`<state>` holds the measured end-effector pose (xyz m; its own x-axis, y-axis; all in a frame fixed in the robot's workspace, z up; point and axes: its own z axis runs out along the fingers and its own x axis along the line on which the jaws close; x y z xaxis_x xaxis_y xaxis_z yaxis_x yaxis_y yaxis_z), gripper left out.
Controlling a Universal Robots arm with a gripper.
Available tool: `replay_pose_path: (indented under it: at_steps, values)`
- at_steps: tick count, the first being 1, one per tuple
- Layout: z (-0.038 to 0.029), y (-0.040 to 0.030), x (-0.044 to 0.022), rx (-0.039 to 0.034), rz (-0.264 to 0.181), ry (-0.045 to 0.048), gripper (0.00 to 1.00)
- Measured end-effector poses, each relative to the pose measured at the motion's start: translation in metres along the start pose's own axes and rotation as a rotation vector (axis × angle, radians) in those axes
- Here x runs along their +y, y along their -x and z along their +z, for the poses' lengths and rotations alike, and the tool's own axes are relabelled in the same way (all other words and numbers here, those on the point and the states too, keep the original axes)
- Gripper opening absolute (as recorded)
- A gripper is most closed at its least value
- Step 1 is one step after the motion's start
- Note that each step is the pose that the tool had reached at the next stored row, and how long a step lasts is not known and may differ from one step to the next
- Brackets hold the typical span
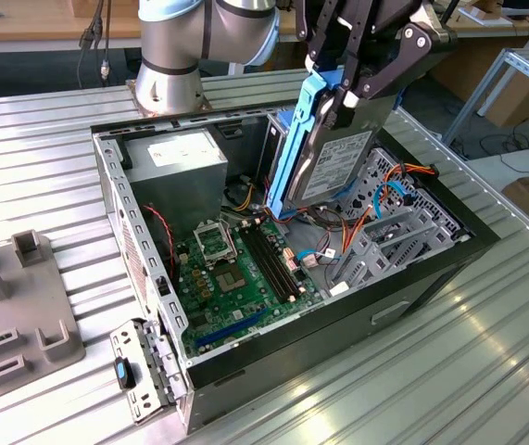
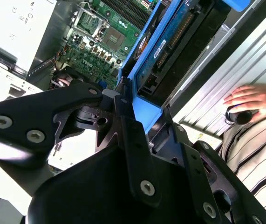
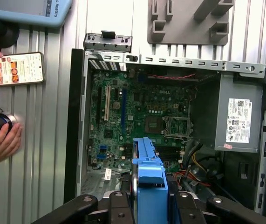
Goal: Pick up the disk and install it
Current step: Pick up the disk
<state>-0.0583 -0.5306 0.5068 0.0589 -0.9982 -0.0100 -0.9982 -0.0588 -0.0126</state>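
- Black claw [image 1: 343,100] pinching disk [image 1: 336,165] by smooth blue plastic rail, top end.
- Flat rectangular silver-grey slab, white label, upright over open metal case [image 1: 421,278], above green motherboard [image 1: 236,269].
- Case on ribbed metal surface [image 1: 412,380].

Blue-railed silver disk [image 1: 334,165], seemingly upright, midair

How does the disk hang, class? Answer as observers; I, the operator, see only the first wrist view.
Observer: In the exterior view the disk hangs nearly upright over the open case, label showing.
Operator: What holds it?
Observer: The gripper is shut on its upper end.
Operator: What is beside it?
Observer: A metal cage with orange cables, to the exterior view's right of it.
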Motion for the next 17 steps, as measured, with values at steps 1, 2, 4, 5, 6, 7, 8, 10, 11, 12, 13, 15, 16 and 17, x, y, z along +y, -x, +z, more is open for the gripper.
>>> replay_pose_path:
  at_steps: [1,2,4,5,6,7,8,10,11,12,13,15,16,17]
  values:
    - [0.0,0.0,0.0,0.0001,0.0,0.0,0.37]
    - [0.0,-0.0001,0.0,0.0,0.0,0.0,0.37]
    - [0.0,-0.0001,0.0,0.0,0.0,0.0,0.37]
    - [0.0,-0.0001,0.0,0.0,0.0,0.0,0.37]
    - [0.0,-0.0002,0.0,0.0,0.0,0.0,0.37]
    - [0.0,-0.0002,0.0,0.0,0.0,0.0,0.37]
    - [0.0,-0.0002,-0.0003,0.0,0.0,0.0,0.37]
    - [0.0,-0.0003,-0.0025,0.0,0.0,0.0,0.37]
    - [0.0,-0.0004,-0.0042,0.0001,0.0,0.0,0.37]
    - [0.0001,-0.0006,-0.0062,0.0,0.0,0.0,0.37]
    - [0.0,-0.0006,-0.0074,0.0,0.0,0.0,0.37]
    - [0.0001,-0.0007,-0.0096,0.0,0.0,0.0,0.37]
    - [0.0001,-0.0008,-0.0103,0.0,0.0,0.0,0.37]
    - [0.0001,-0.0008,-0.0111,0.0,0.0,0.0,0.37]
